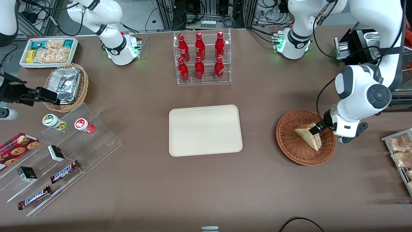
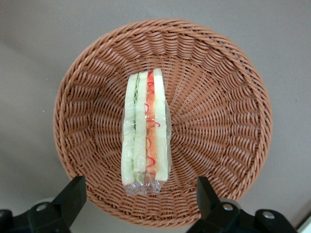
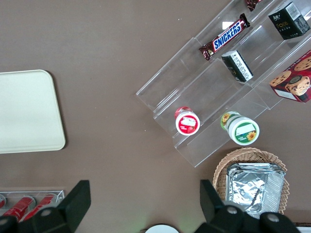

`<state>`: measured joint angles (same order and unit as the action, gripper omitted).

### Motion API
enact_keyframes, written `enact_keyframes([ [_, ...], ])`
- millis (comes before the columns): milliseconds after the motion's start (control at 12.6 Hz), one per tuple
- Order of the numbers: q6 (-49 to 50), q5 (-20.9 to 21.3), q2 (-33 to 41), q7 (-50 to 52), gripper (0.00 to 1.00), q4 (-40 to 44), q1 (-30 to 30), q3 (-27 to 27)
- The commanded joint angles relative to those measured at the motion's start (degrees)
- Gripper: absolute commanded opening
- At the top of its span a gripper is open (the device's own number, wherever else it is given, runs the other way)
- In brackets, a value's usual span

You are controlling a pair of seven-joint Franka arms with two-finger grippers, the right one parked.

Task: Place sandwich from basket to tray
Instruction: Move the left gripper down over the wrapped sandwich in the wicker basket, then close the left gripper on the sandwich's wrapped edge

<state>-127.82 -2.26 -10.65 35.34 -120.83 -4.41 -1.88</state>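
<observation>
The sandwich, a clear-wrapped wedge of pale bread with red, yellow and green layers, lies in the round reddish-brown wicker basket toward the working arm's end of the table. In the left wrist view the sandwich rests on its side near the middle of the basket. My left gripper hangs well above the basket, over the sandwich's thick end. It is open, its black fingers spread wider than the sandwich, with nothing between them. The cream tray sits bare at the table's middle.
A clear rack of red bottles stands farther from the front camera than the tray. A wire rack of bagged snacks lies beside the basket at the table's edge. Toward the parked arm's end are a foil-lined basket, a snack bin and stepped shelves.
</observation>
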Motion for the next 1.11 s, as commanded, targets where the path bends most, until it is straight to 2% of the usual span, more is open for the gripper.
enact_keyframes([
  [0, -2.87, 1.03, 1.6, 2.19, 1.0, -3.36, -0.25, 0.2],
  [1033, -11.4, 0.94, -3.67, 5.09, 1.0, -6.17, -0.42, 0.29],
])
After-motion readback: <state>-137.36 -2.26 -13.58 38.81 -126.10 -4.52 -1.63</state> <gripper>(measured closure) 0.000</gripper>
